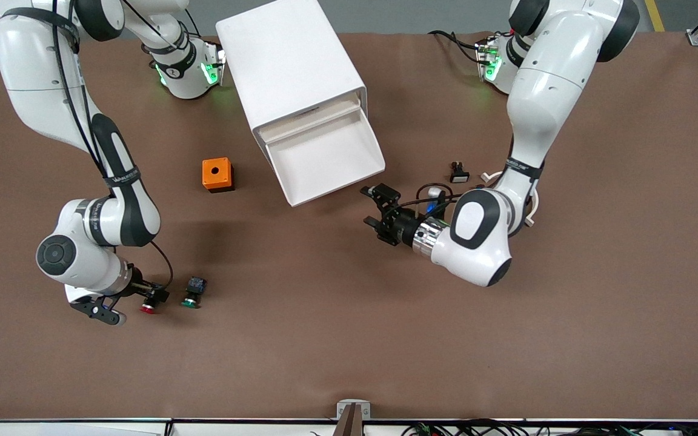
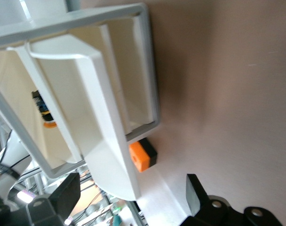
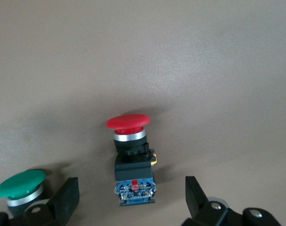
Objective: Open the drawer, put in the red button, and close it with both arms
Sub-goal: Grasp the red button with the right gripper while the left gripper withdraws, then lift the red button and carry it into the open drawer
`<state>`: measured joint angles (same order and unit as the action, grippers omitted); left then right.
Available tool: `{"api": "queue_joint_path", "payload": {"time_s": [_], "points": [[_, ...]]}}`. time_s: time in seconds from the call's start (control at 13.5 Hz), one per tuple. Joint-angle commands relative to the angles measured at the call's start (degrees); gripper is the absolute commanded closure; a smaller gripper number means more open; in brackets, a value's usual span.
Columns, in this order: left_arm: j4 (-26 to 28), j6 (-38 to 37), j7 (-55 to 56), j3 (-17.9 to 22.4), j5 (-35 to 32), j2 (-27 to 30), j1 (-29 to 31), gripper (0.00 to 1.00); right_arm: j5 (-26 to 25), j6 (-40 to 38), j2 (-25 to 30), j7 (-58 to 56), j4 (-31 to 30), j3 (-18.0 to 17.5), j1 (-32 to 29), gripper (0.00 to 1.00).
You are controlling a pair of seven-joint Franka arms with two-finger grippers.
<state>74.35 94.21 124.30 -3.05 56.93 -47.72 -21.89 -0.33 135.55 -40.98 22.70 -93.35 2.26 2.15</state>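
Note:
The cabinet [image 1: 291,66] stands at the table's middle with its top drawer [image 1: 379,158] pulled out and empty; the drawer also shows in the left wrist view [image 2: 100,94]. The red button [image 1: 148,308] lies on its side on the table near the right arm's end. My right gripper [image 1: 154,298] is low over it, open, with the button [image 3: 131,155] between its fingertips [image 3: 63,197] and apart from both. My left gripper [image 1: 372,210] is open and empty, just off the drawer's front corner toward the left arm's end.
A green-capped button [image 1: 193,292] lies beside the red one, seen also in the right wrist view [image 3: 19,188]. An orange box with a hole [image 1: 217,174] sits beside the drawer. A small black and white part [image 1: 458,172] lies near the left arm.

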Motion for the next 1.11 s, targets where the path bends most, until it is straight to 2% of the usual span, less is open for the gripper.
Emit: {"api": "queue_joint_path", "payload": {"time_s": [0.0, 0.3, 0.44, 0.52, 0.67, 0.74, 0.89, 0.96, 1.04], "points": [[-1.5, -1.2, -3.2, 1.2, -6.4, 1.4, 1.3, 0.01, -0.7, 0.1, -1.8, 1.0, 1.7, -0.3, -0.7, 0.00], [-1.3, -6.9, -5.9, 0.8, -26.0, 6.3, 2.1, 0.01, -0.7, 0.1, -2.5, 1.1, 1.7, -0.3, -0.7, 0.01], [-1.1, -9.3, -10.4, 1.2, -30.0, 9.0, 2.3, 0.01, -0.7, 0.0, -2.6, 1.1, 1.7, -0.3, -0.7, 0.06], [-1.1, -9.8, -13.7, 1.2, -31.3, 10.6, 2.6, 0.01, -0.8, 0.0, -2.7, 1.0, 1.7, -0.3, -0.7, 0.12], [-1.1, -9.9, -19.6, 1.2, -32.9, 13.5, 4.8, 0.01, -0.7, -0.4, -2.5, 0.9, 1.7, -0.3, -0.7, 0.36], [-1.1, -9.9, -23.1, 1.0, -32.9, 14.4, 6.7, 0.01, -0.7, -0.3, -2.5, 1.0, 1.7, -0.3, -0.7, 0.58], [-1.1, -9.9, -28.7, 1.4, -34.5, 14.4, 7.0, 0.01, -0.6, -0.5, -2.4, 1.1, 1.7, -0.3, -0.7, 0.86], [-1.3, -9.9, -31.9, 1.4, -37.0, 14.4, 7.3, 0.01, -0.4, -0.5, -2.4, 1.0, 1.8, -0.3, -0.7, 0.96], [-1.3, -9.7, -35.2, 1.5, -39.2, 14.4, 7.4, 0.01, -0.2, -0.6, -2.3, 0.9, 2.1, -0.3, -0.7, 0.98]]}}
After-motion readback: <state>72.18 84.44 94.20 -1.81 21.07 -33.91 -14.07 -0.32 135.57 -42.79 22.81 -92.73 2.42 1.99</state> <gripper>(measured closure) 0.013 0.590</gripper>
